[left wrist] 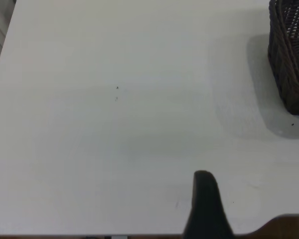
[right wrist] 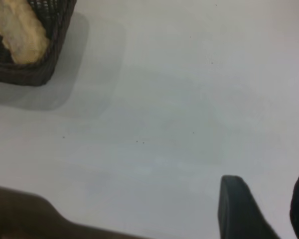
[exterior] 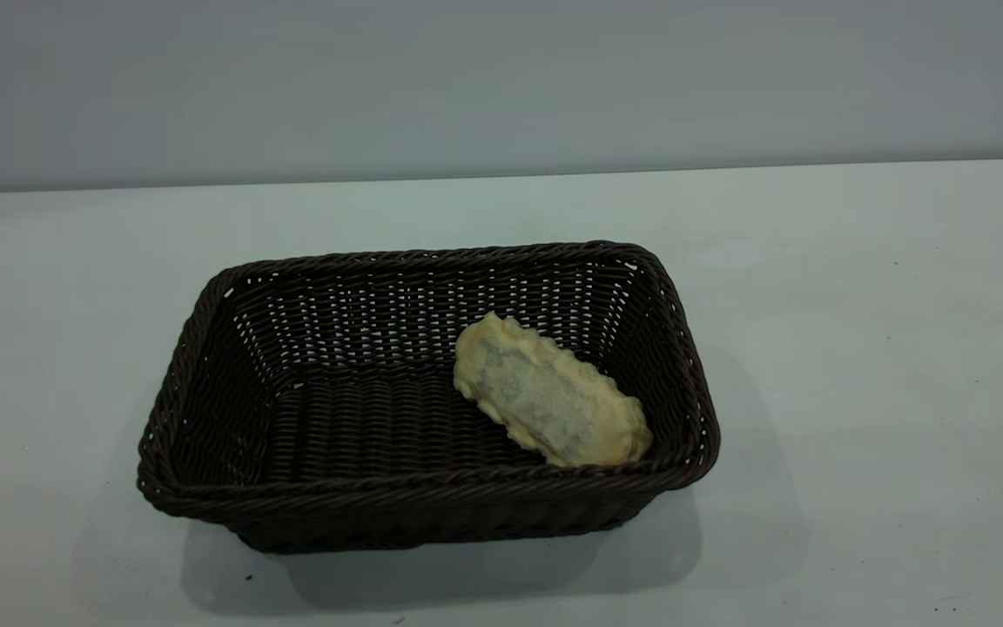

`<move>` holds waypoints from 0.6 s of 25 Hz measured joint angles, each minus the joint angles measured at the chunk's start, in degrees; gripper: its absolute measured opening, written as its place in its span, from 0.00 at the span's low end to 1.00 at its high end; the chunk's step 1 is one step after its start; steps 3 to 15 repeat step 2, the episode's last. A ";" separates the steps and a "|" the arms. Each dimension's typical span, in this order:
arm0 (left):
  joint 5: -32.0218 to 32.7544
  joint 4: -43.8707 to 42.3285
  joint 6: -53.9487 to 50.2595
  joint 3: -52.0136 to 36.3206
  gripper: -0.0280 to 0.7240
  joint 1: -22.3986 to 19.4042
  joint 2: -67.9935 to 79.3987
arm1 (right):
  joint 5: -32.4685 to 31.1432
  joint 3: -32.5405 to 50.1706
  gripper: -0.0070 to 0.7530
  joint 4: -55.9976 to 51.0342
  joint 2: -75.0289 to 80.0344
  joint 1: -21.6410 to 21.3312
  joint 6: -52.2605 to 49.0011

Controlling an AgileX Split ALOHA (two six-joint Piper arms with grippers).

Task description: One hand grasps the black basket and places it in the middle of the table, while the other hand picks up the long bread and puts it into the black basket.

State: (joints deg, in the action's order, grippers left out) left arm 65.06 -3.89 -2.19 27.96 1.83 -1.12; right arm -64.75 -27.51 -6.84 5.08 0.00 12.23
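**Bread lies in the basket**

Nearest us, the black basket stands mid-table, the long bread underside-up in its right part. Our right gripper hovers apart, fingers partly closed. The left gripper hovers too; whether it is open or closed, we cannot tell.

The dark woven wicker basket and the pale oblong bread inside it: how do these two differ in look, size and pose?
The dark brown-black woven wicker basket is far bigger than the pale yellow oblong bread. The basket is open-weave with a braided rim; the bread is solid, grey-mottled, scallop-edged. The basket stands upright on the white table; the bread lies at a slant in the basket's right part, flat underside up. Both are elongated.
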 joint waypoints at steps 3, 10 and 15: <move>0.00 0.00 0.00 0.00 0.82 0.00 0.00 | 0.00 0.00 0.32 0.00 0.00 0.00 0.00; 0.00 0.00 0.00 0.00 0.82 0.00 0.00 | 0.00 0.00 0.32 0.00 0.00 0.00 0.00; 0.00 0.00 0.00 0.00 0.82 0.00 0.00 | 0.00 0.00 0.32 0.00 0.00 0.00 0.00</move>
